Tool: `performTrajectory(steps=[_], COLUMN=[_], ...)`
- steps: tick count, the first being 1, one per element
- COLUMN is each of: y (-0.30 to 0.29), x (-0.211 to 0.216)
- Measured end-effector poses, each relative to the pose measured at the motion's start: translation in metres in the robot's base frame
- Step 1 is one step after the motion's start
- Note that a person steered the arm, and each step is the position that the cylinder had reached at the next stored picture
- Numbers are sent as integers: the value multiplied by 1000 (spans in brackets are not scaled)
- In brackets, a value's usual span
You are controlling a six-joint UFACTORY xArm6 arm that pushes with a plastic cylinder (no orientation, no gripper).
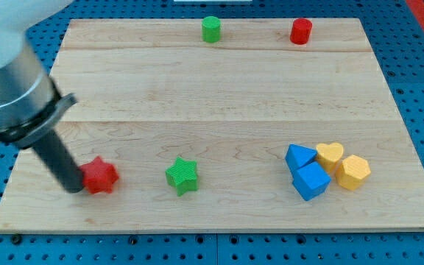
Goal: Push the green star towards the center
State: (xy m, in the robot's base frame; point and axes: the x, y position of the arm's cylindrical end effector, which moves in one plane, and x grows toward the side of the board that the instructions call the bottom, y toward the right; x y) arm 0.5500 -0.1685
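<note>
The green star (182, 176) lies on the wooden board (219, 88) in the lower left-middle part of the view. My tip (74, 188) rests at the lower left, touching the left side of a red star (100, 175). The tip is well to the left of the green star, with the red star between them. The rod slants up to the view's top left into the blurred arm body.
A green cylinder (210, 29) and a red cylinder (301, 32) stand near the board's top edge. At the lower right are two blue blocks (305, 170), a yellow heart (330, 154) and a yellow hexagonal block (354, 172) clustered together.
</note>
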Motion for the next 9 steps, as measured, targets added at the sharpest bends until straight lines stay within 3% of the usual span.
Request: performTrajectory(steps=[2,3,4,5,7,9], y=[71,67,115,120,125,171], x=[-9,9,43,43,-26,-58])
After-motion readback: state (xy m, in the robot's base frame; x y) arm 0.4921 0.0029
